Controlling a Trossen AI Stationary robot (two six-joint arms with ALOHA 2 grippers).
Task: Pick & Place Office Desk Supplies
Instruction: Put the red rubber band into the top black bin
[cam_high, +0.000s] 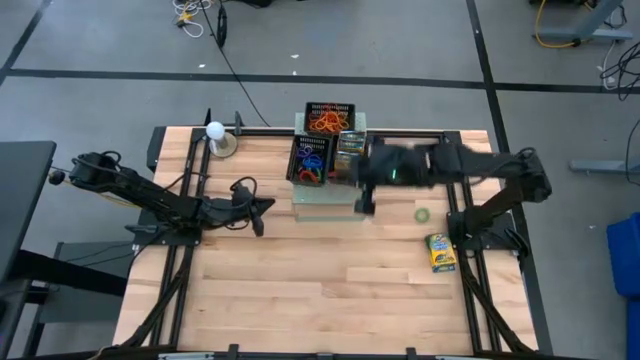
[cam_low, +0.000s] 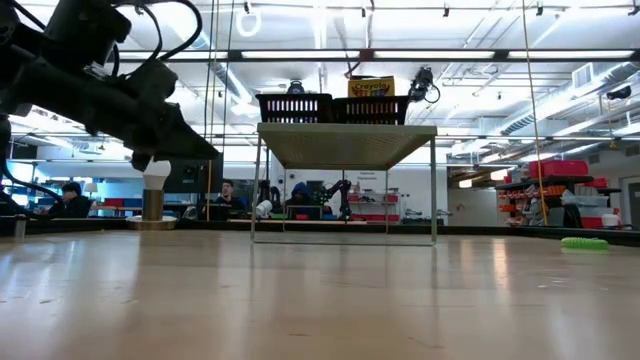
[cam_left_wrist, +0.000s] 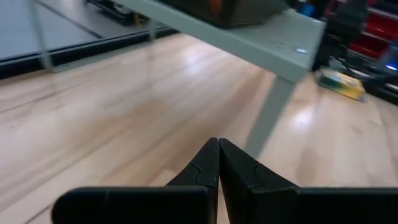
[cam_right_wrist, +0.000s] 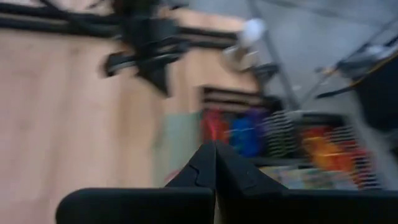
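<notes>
Wooden planks form the table (cam_high: 300, 290), which stands on a grey floor crossed by dark lines, with cables trailing beyond its far edge; the low view looks past it into a lit workshop with shelving and seated people. At the table's far middle stands a pale-green perforated stand (cam_low: 346, 143) on thin legs, carrying black mesh trays (cam_high: 329, 117). 1 tray holds orange-brown rubber bands (cam_high: 327, 124), another holds thicker coloured loops (cam_high: 312, 166), and a crayon box (cam_low: 371, 86) sits upright in a third. A second crayon box (cam_high: 441, 252) lies flat on the planks at the right side, near the right arm's base, with a small green loop (cam_high: 422, 214) on the wood between it and the stand. A white ball on a round base (cam_high: 216, 135) stands at the far left. The left gripper (cam_high: 257, 213) hangs low over the table left of the stand, fingers pressed together on nothing. The right gripper (cam_high: 364, 205) sits at the stand's near right corner, fingers likewise closed and empty.
</notes>
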